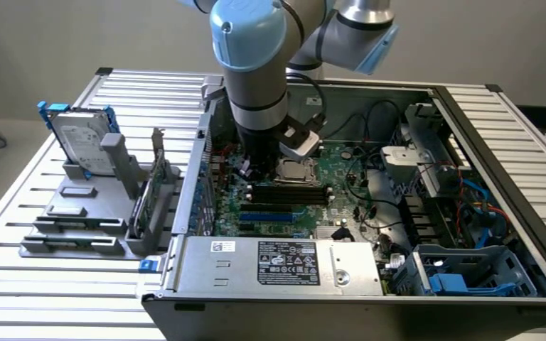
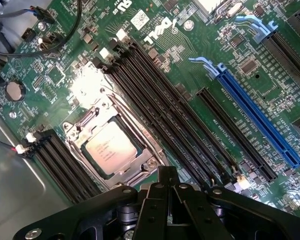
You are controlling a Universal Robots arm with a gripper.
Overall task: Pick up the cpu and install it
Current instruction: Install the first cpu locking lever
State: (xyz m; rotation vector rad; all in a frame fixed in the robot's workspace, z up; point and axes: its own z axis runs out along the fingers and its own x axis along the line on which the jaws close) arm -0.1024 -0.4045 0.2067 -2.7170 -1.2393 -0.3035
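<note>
- The cpu (image 2: 110,148), silver top up, sits inside the metal socket frame (image 2: 85,127) on the green motherboard (image 2: 190,70), in the middle of the open computer case (image 1: 529,213).
- The gripper (image 2: 167,192) hangs just above the board beside the socket, jaws pressed together and holding nothing.
- Black memory slots (image 2: 155,100) run along one side of the socket; a blue expansion slot (image 2: 260,125) lies beyond them.
- The arm (image 1: 254,78) reaches down into the case, hiding part of the board.
- At the exterior view's left, outside the case, a hard drive (image 1: 79,138) with blue brackets stands in a grey rack (image 1: 74,227) on the slatted table (image 1: 26,206).
- One power supply (image 1: 287,263) takes up the left and middle of the case's near edge.
</note>
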